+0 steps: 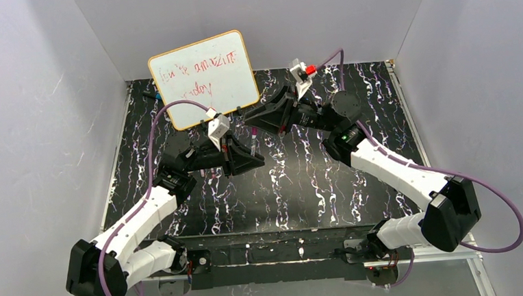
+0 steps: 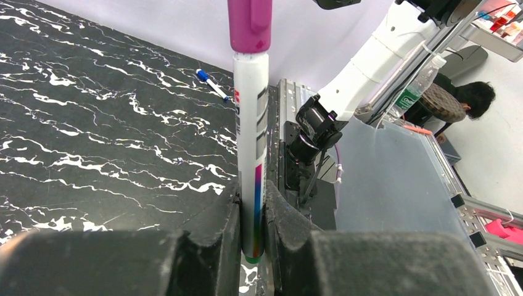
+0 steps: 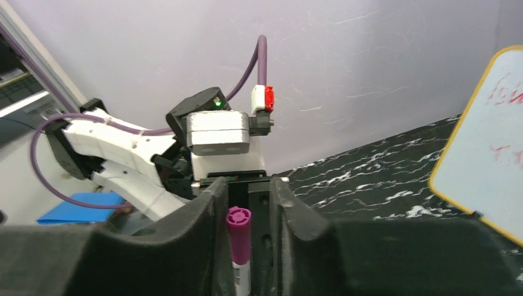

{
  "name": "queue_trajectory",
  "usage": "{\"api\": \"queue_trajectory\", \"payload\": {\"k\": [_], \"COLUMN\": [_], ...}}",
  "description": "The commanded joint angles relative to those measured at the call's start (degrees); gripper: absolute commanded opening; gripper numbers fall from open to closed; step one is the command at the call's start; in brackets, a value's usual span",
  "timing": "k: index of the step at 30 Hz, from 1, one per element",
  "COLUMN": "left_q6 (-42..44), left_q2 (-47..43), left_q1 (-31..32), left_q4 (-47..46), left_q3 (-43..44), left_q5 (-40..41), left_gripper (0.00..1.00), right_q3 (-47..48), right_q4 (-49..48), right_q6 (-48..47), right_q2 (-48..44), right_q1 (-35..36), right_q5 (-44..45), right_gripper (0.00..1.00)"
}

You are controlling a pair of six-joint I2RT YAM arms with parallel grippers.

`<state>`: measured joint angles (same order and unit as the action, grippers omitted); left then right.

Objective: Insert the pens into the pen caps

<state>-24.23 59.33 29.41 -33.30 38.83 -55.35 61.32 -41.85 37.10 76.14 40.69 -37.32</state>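
Table: the black, white-veined marble-patterned table top (image 1: pixel 302 187) carried the whiteboard at its far side.
Whiteboard: the yellow-framed white rectangular whiteboard (image 1: pixel 203 79), scrawled in red, leaned upright; every place below is given from it.
Left gripper: the black two-finger left gripper (image 2: pixel 253 206) was raised over the table just in front of the whiteboard's lower right corner. Its jaws were closed tight on the lower end of the pen.
Right gripper: the black two-finger right gripper (image 3: pixel 248 185) reached in from the whiteboard's right side to meet the left one. The cap lay between its fingers, against one of them, with a dark gap on the other side. Whether it was pinching could not be told.
Pen: the thin white-bodied marker pen (image 2: pixel 250 123), with a rainbow stripe near its base, stood upright in the left jaws in front of the whiteboard's lower right corner, clear of the table.
Cap: the stubby magenta plastic cap (image 2: pixel 250 24) sat on the pen's top end, its rim meeting the white barrel with no gap showing.
Other marker: a small blue-tipped marker (image 2: pixel 211 84) lay flat on the table just beside the whiteboard's left edge, apart from both grippers.
Done: by the look of it, this one pen was in its cap, though a full click home could not be judged.
Left: no spare cap showed in any view; releasing this pen remained.
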Motion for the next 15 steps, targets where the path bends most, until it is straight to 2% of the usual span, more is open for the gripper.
{"api": "queue_trajectory", "payload": {"k": [1, 2, 8, 15], "left_q6": [1.1, 1.1, 0.5, -1.4], "left_q2": [-1.2, -1.2, -0.9, 1.1], "left_q1": [-0.1, -0.1, -0.1, -1.1], "left_q4": [0.4, 0.5, 0.4, -1.0], "left_q3": [0.9, 1.0, 3.4, 11.7], "left_q5": [-0.9, -0.9, -0.5, -0.6], "left_gripper": [0.00, 0.00, 0.00, 0.00], "right_q3": [3.2, 3.3, 0.7, -3.2], "right_q4": [0.0, 0.5, 2.6, 5.3], "right_q6": [-0.9, -1.0, -3.1, -6.2], "right_q2": [0.2, 0.3, -1.3, -2.6], "right_q1": [0.2, 0.2, 1.1, 4.1], "right_q5": [-1.2, -1.2, 1.9, 3.8], "right_gripper": [0.08, 0.01, 0.01, 0.01]}}
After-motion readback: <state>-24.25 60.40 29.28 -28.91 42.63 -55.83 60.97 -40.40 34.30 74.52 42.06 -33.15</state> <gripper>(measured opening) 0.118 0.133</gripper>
